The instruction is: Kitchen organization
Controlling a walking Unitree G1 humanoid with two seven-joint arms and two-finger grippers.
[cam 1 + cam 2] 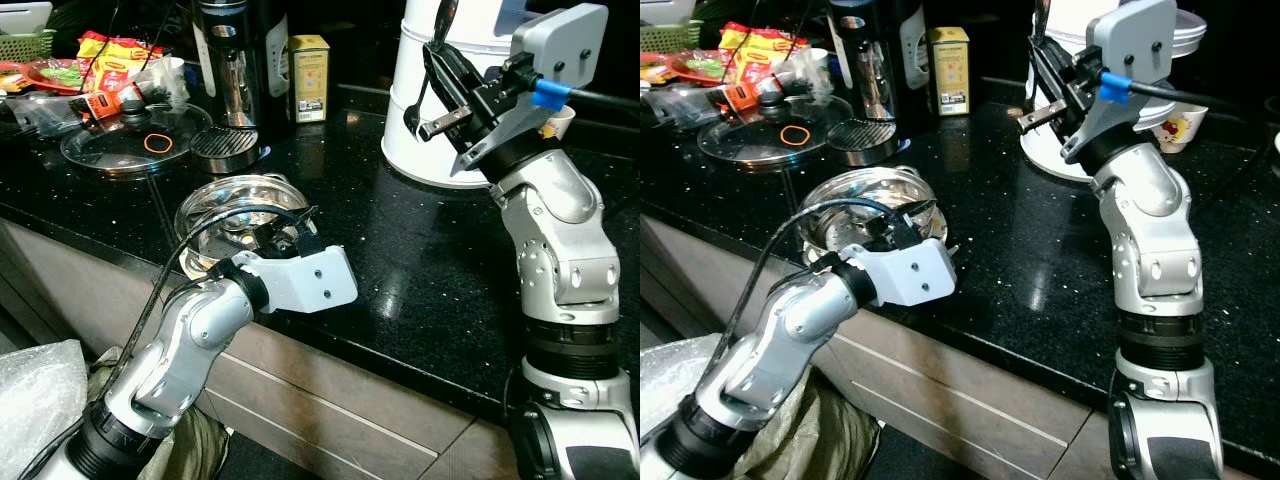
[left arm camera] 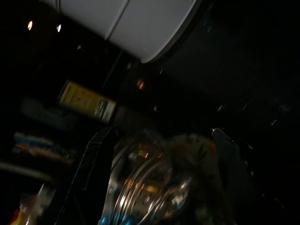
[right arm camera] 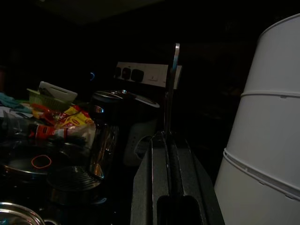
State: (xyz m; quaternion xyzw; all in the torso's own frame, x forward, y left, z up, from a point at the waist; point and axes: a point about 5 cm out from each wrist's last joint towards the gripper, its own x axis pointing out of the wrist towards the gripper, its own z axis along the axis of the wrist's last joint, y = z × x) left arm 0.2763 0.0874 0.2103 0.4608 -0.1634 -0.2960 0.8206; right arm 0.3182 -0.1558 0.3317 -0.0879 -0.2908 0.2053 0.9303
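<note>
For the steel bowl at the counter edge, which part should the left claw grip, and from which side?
Grip the near rim of the steel bowl, coming from the counter-edge side, with one finger inside and one outside. The bowl sits upright and open, its thin rim is a graspable edge, and the left claw already hovers over that side.

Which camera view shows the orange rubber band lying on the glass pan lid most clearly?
The left eye view: the orange rubber band lies in good light on the round glass pan lid. The right eye view shows the same, slightly smaller. The right wrist view shows it dimly. The left wrist view does not show it.
</note>
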